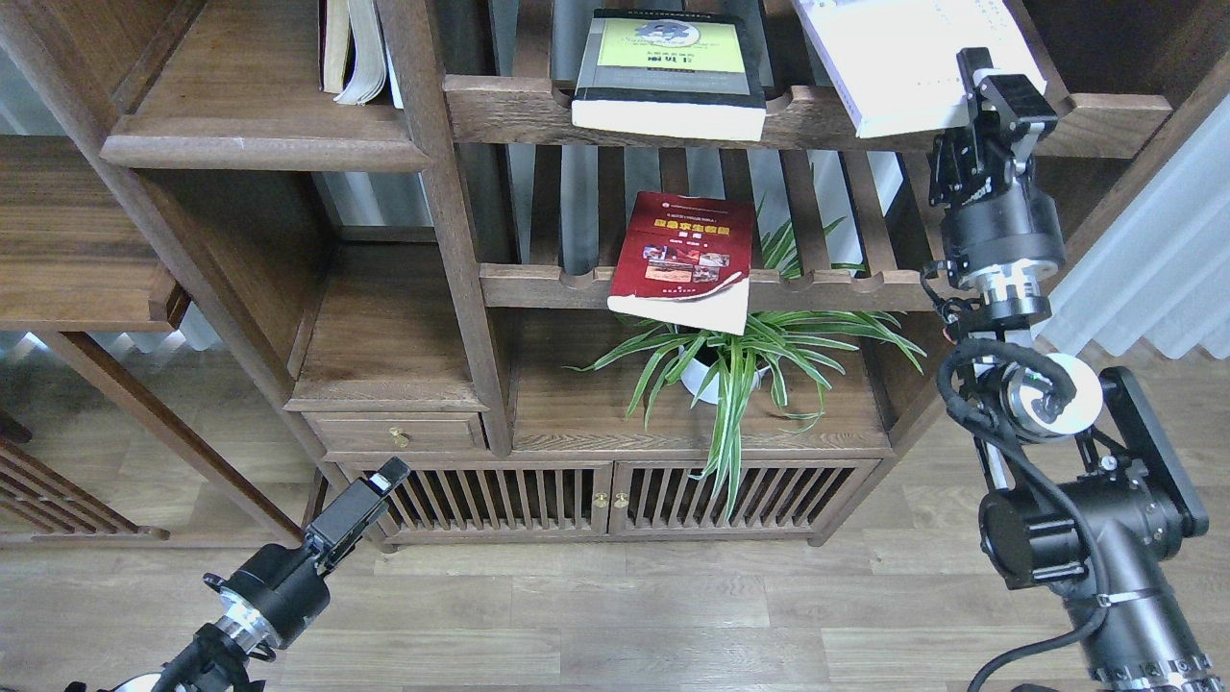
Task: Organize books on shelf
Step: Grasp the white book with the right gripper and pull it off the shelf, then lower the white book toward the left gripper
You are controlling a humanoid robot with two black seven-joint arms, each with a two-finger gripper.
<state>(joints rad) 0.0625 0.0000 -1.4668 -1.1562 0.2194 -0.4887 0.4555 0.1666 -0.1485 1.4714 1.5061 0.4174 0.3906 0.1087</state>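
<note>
Lower left of the frame, the left gripper hangs low before the cabinet, empty, fingers too dark to tell apart. At centre a red book overhangs a slatted rack. Upper centre lies a yellow-green book. Upper right, the right gripper is at a white book; whether it grips is unclear.

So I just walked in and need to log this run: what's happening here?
A two-armed robot is sorting books on a wooden bookcase. Its right end effector is raised at the pale book on the upper slatted rack; whether it grips is unclear. The yellow-green book lies on that rack, the red book on the rack below. The left end effector hangs low, holding nothing.
</note>
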